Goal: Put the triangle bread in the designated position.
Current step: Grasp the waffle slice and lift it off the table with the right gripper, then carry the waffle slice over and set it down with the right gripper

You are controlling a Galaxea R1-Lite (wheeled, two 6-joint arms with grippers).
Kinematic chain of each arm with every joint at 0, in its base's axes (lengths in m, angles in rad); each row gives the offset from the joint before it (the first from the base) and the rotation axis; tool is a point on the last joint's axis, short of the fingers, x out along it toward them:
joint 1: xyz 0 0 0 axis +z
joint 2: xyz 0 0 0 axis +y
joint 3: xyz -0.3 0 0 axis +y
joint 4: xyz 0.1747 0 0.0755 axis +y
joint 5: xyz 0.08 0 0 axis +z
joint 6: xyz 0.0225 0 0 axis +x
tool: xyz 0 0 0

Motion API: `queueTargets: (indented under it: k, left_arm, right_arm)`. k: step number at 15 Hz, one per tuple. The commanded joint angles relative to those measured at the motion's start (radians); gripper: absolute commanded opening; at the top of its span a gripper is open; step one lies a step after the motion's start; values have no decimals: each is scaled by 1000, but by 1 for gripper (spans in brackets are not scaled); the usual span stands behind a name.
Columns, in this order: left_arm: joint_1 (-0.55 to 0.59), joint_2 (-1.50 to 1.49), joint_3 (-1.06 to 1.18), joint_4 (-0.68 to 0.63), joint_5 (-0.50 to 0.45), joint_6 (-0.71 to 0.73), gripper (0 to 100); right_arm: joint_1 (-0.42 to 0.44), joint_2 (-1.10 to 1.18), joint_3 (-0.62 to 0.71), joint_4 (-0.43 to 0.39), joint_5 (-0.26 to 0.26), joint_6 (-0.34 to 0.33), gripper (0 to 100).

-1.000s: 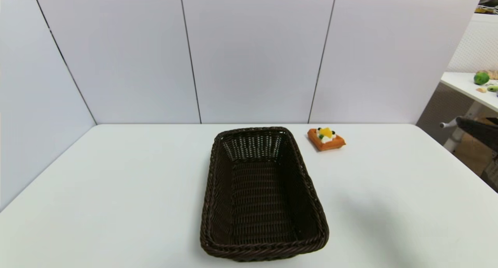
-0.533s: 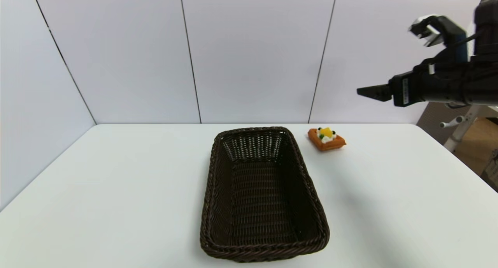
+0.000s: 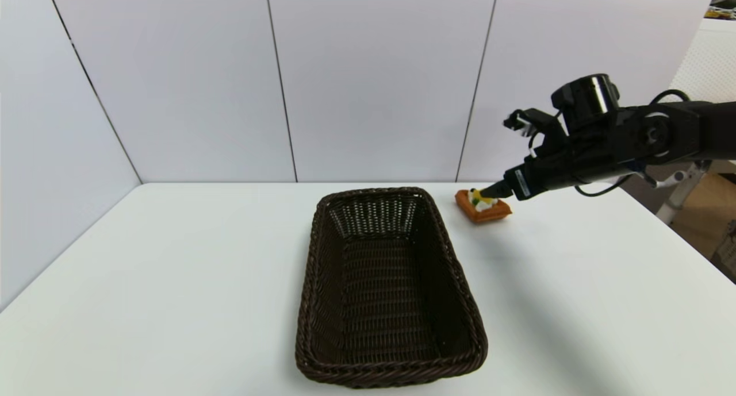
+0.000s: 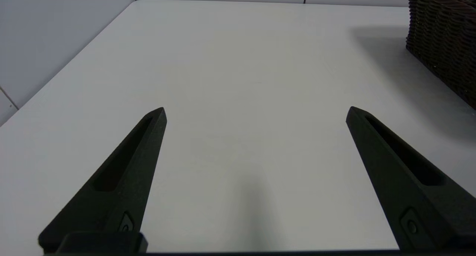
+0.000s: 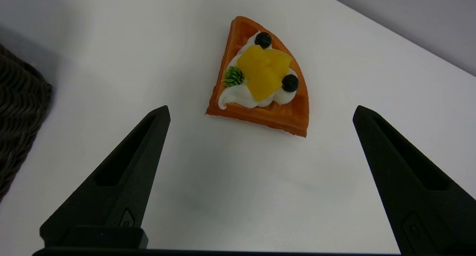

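The triangle bread (image 3: 484,210) (image 5: 260,85), an orange-brown wedge with white cream, a yellow piece and dark berries, lies on the white tabletop (image 3: 575,281) just right of the basket's far end. My right gripper (image 3: 492,193) (image 5: 261,109) hovers over it, open, with the fingers spread wider than the bread and nothing between them. No mark on the tabletop shows the designated position. Out of the head view, my left gripper (image 4: 256,110) rests open over bare table to the left of the basket.
A dark brown woven basket (image 3: 313,258) (image 5: 18,111) (image 4: 442,36) stands empty at the table's middle. White wall panels close off the back and left. Another table with small items sits beyond the right edge.
My right arm has swung in from the right side, first high above the table, then down and left until its fingertips hang just over the bread. The bread and basket have not moved.
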Motion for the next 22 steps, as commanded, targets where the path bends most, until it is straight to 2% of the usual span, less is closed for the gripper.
queueTargets:
  k: [1,7,8,15,19,22]
  left_arm:
    - [0,0,0,-1,0,0,100]
    - [0,0,0,-1,0,0,100]
    - [0,0,0,-1,0,0,100]
    - [0,0,0,-1,0,0,100]
    - [0,0,0,-1,0,0,100]
    - [0,0,0,2,0,0,100]
  right_arm:
    - [0,153,-82,-4,-3,-2,100]
    - [-6,254,-198,-2,-2,-2,100]
    - [-8,263,-203,-5,-2,-3,0]
    - [-13,263,-220,1,-5,-6,0]
    - [14,200,-304,1,0,-9,0]
    - [47,162,-381,-10,3,-48,0]
